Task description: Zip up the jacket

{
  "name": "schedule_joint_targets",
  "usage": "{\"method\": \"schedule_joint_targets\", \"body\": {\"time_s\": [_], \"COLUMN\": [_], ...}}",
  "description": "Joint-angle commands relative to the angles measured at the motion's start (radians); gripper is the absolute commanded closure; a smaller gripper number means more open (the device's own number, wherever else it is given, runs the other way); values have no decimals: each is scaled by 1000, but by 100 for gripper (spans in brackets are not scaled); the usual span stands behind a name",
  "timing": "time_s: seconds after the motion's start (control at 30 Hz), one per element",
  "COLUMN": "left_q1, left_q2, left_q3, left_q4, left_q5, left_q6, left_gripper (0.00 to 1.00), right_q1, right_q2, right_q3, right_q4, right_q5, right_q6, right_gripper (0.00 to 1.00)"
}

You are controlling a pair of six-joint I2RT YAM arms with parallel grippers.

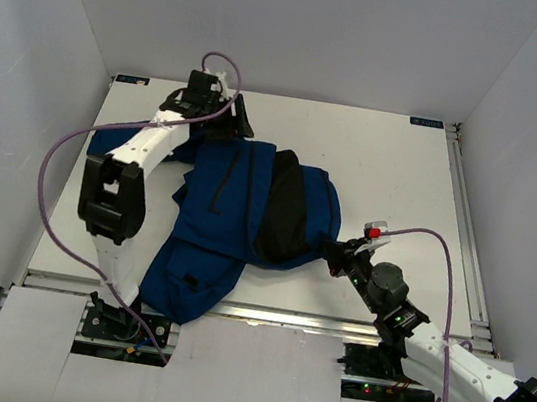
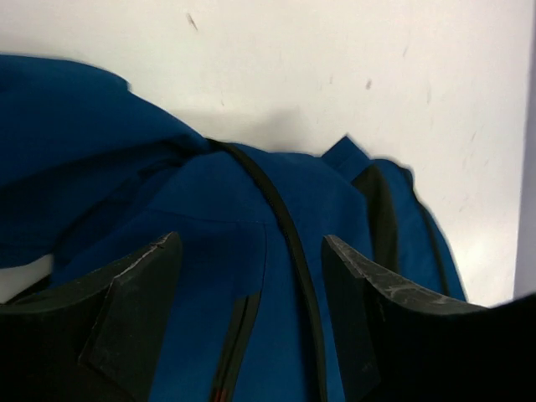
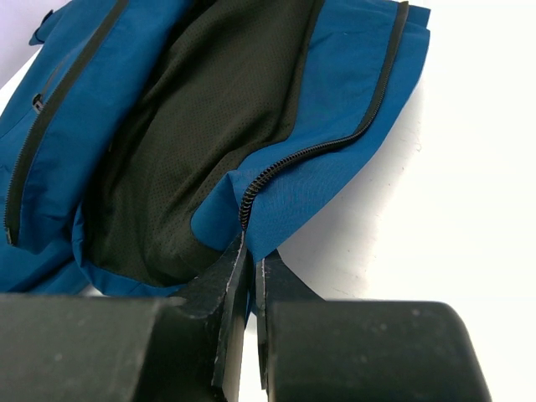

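Note:
The royal-blue jacket (image 1: 219,224) lies crumpled in the middle of the table, its front open and the black lining (image 1: 287,214) showing. My left gripper (image 1: 222,121) hovers open over the jacket's far end; in the left wrist view (image 2: 251,251) blue fabric and a black zipper line (image 2: 289,243) lie between its fingers (image 2: 138,285), untouched. My right gripper (image 1: 333,253) is at the jacket's near right edge. In the right wrist view (image 3: 253,255) it is shut on the blue hem at the bottom end of the zipper teeth (image 3: 251,188).
White walls enclose the table (image 1: 393,179) on three sides. A metal rail (image 1: 468,221) runs along the right edge. The left arm's purple cable (image 1: 64,145) loops over the table's left side. The right arm's cable (image 1: 447,258) arcs near the right rail.

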State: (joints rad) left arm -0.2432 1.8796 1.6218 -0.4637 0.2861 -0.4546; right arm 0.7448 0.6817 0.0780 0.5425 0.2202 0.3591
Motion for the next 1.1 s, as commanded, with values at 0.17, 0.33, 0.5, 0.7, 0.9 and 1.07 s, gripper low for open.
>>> {"method": "schedule_joint_targets", "body": {"time_s": [0.17,0.33,0.5,0.7,0.9,1.07], "left_q1": [-93,-97,-106,-85,-76,-76], "left_q2": [249,336,206,40,-27,-77], "left_q3": [242,225,70,109,95,73], "left_q4": [-81,-81,120,-71,-175,-155], "left_q5": [141,207,216,-273,-390,-355], "left_q6": [42,11,7,92,137,144], "left_gripper": [21,29,83,100,100,95], "right_q1": [-7,-6,-6,-6,-7,-5], "right_q2": [28,-17,-17,6,33,36], "right_q3": [23,24,25,30,8,13], "right_q4": [95,61,62,65,105,94], "right_q5": [-30,-18,-26,-33,-42,-47], "right_q6": [-18,-20,-13,-11,0,-2], "right_gripper": [92,92,92,92,92,92]}}
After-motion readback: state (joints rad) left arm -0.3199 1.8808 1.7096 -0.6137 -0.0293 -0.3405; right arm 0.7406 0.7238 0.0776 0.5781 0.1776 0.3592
